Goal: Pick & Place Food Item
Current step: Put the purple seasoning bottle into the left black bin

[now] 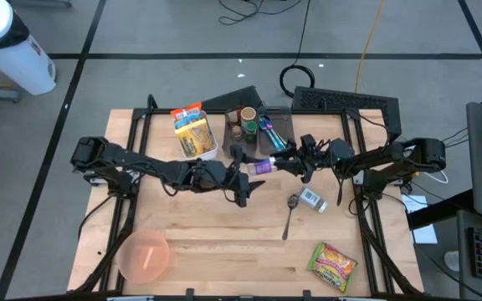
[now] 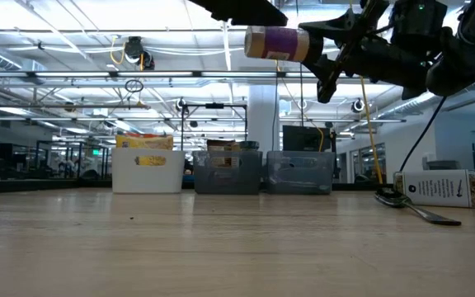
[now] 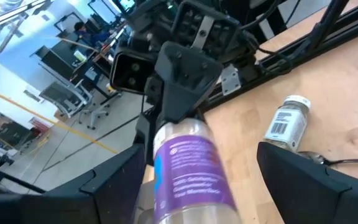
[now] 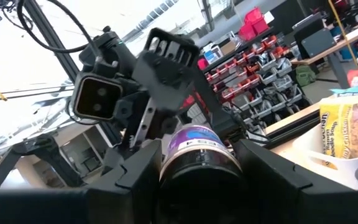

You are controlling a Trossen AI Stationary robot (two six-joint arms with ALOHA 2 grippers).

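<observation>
Above the table's middle, the right gripper (image 1: 276, 162) clamps the purple-labelled jar (image 1: 260, 166); the left gripper (image 1: 248, 178) straddles it, fingers wide. Close the left fully before you release.

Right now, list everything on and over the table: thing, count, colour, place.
Bottle with purple label: 1, clear and purple, held in the air mid-table between both arms.
White bin: 1, far side, holding a yellow noodle packet.
Dark bins: 2, far side right of the white bin, holding small items.
Spoon: 1, metal, right of centre.
Spice jar: 1, white label, lying beside the spoon.
Snack packet: 1, yellow-green, near right corner.
Bowl: 1, pink, near left corner.
Right tool: shut on the bottle.
Left tool: open, its fingers either side of the bottle.
</observation>
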